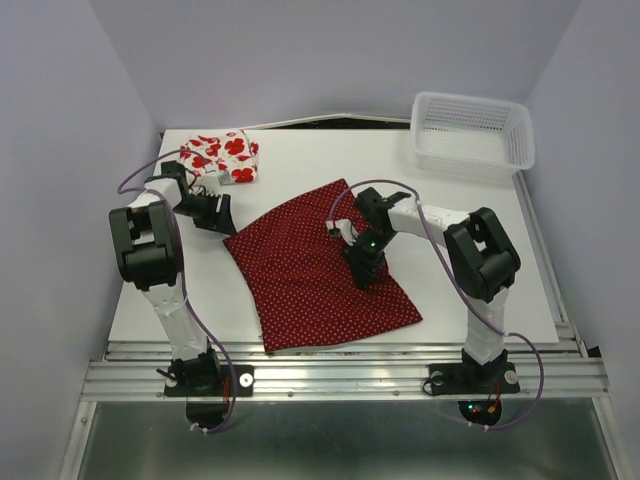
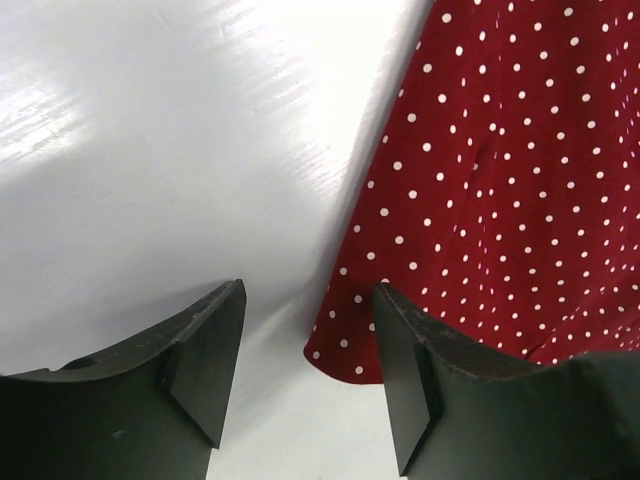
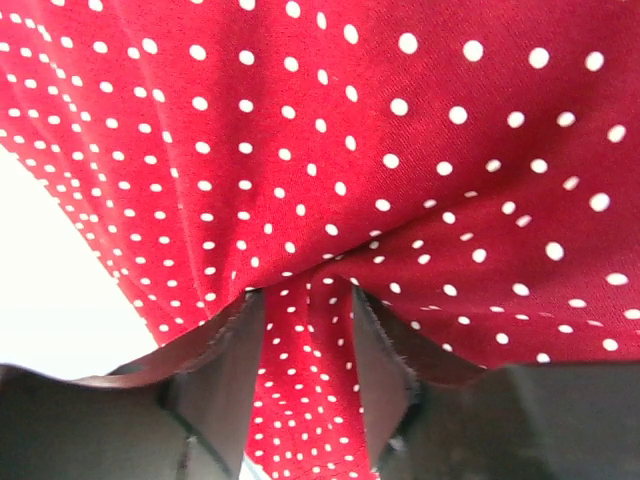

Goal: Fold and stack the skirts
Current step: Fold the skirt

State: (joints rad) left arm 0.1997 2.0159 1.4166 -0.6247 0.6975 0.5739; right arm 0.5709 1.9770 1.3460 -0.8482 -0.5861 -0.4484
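Two skirts lay on the white table (image 1: 330, 150). The floral skirt (image 1: 220, 157) sat folded at the far left corner, and a lattice basket (image 1: 473, 132) stood well apart at the far right. The dotted skirt (image 1: 310, 270) was spread flat mid-table and askew, its long axis running from far left toward near right. The left gripper (image 2: 308, 300), fingers wide apart, hung just beside the dotted skirt's left corner. The right gripper (image 3: 305, 300) was opening around a bunched fold near its middle.
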